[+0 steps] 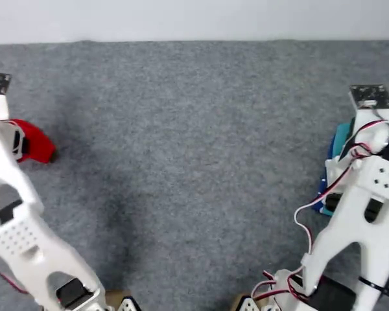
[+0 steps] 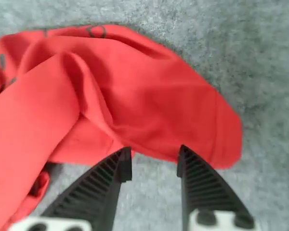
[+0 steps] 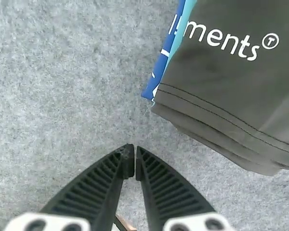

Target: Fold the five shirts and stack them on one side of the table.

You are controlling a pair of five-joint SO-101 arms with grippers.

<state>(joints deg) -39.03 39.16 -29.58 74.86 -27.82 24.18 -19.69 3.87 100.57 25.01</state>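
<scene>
Fabric, grey and short-piled, is covering the table (image 1: 194, 142), which is running up to a pale wall (image 1: 194, 19).

**High view.** The left arm (image 1: 19, 220) and right arm (image 1: 363, 214), both of white moulded plastic, are standing at opposite sides. Red and white wires (image 1: 305, 227) are looping along the right one. A rounded lobe of the red shirt (image 1: 37, 146) is peeping out beside the left arm at the table's left side. Teal and blue edges of the stack (image 1: 340, 139) are peeping out behind the right arm at the table's right edge.

**Left wrist view.** This view is supplying the relief that the arm is masking from above. The red shirt (image 2: 135, 96) is lying crumpled in soft, broad folds, with a smooth knit and a curved hem. The left gripper (image 2: 154, 156) is hanging over that hem with its black ribbed fingers (image 2: 103, 180) standing well apart. Whether they are touching the cloth cannot be told.

**Right wrist view.** This view is resolving the stack into layers.
- A dark shirt (image 3: 231, 86) is lying on top, flat, with white lettering and a double-stitched hem.
- A blue shirt (image 3: 166, 67) is jutting out beneath it, with a thin teal edge between the two.

The right gripper (image 3: 135, 156) is hanging over bare fabric just beside the stack's corner. Its ribbed fingers are pressing together at the tips and are clamping nothing.
</scene>
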